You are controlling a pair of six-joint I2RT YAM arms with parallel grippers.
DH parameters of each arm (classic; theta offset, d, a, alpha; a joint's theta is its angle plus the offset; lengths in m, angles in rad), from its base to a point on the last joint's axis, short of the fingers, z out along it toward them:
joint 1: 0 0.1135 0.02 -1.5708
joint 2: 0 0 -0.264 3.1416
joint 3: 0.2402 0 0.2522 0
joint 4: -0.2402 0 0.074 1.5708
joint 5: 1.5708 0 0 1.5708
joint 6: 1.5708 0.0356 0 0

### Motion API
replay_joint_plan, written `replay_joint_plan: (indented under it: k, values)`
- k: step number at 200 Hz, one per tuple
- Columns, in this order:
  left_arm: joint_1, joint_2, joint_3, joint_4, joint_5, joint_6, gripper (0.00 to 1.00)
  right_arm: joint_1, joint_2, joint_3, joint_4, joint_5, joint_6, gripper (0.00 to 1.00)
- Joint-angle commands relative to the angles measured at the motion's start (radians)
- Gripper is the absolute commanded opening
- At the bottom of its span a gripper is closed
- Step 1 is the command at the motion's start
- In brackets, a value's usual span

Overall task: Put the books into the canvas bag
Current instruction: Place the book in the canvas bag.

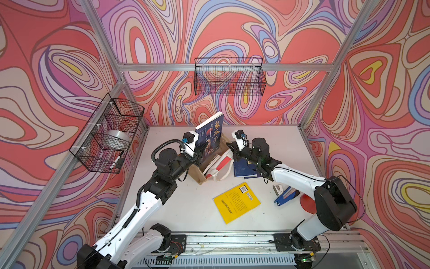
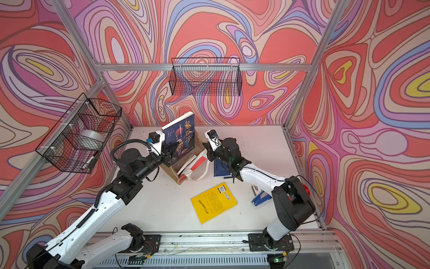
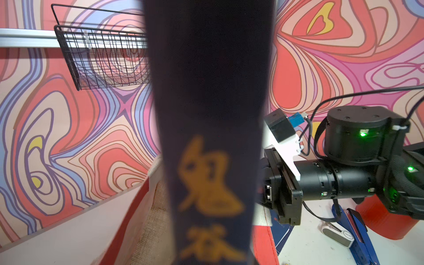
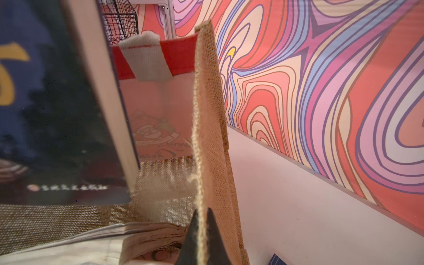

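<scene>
My left gripper [image 1: 199, 151] is shut on a dark navy book [image 1: 210, 135] with a portrait cover and yellow title. It holds the book upright over the mouth of the canvas bag [image 1: 196, 174]. In the left wrist view the book [image 3: 208, 114] fills the middle and hides the jaws. My right gripper [image 4: 200, 234] is shut on the bag's frayed jute rim [image 4: 206, 137]. Another book [image 4: 137, 231] with curled pages lies inside the bag. A yellow book [image 1: 236, 202] lies flat near the front. Navy books [image 1: 243, 170] lie under my right arm.
A blue stapler [image 1: 285, 194] and a red round thing [image 1: 307, 203] sit by the right arm's base. Black wire baskets hang on the back wall [image 1: 229, 79] and the left wall [image 1: 109, 135]. The bag's white handles [image 1: 223, 174] trail onto the table.
</scene>
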Motion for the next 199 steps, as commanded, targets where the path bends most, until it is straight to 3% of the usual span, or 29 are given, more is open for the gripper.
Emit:
replay_joint_plan:
  k: [1,38,78,118,161,186,199]
  values:
    - [0.005,0.030,0.031,0.129,0.030,0.051,0.00,0.008,-0.043,-0.005,0.069,-0.012,0.016,0.00]
    - [0.004,0.082,0.012,0.174,0.062,0.055,0.00,0.010,-0.034,0.035,0.012,0.013,0.052,0.00]
    - [0.005,0.023,-0.130,0.269,0.004,0.069,0.00,0.010,-0.024,0.040,-0.003,0.038,0.073,0.00]
    - [-0.005,0.001,-0.190,0.277,0.060,0.076,0.00,0.010,-0.025,0.037,0.009,0.037,0.081,0.00]
    - [-0.009,0.006,-0.170,0.223,0.171,0.035,0.17,0.010,-0.018,0.047,-0.002,0.046,0.074,0.00]
    - [-0.013,-0.009,-0.159,0.167,0.208,0.018,0.44,0.010,-0.014,0.056,-0.006,0.046,0.071,0.00]
    - [-0.018,-0.024,-0.168,0.162,0.203,0.016,0.53,0.010,-0.012,0.057,-0.002,0.046,0.070,0.00]
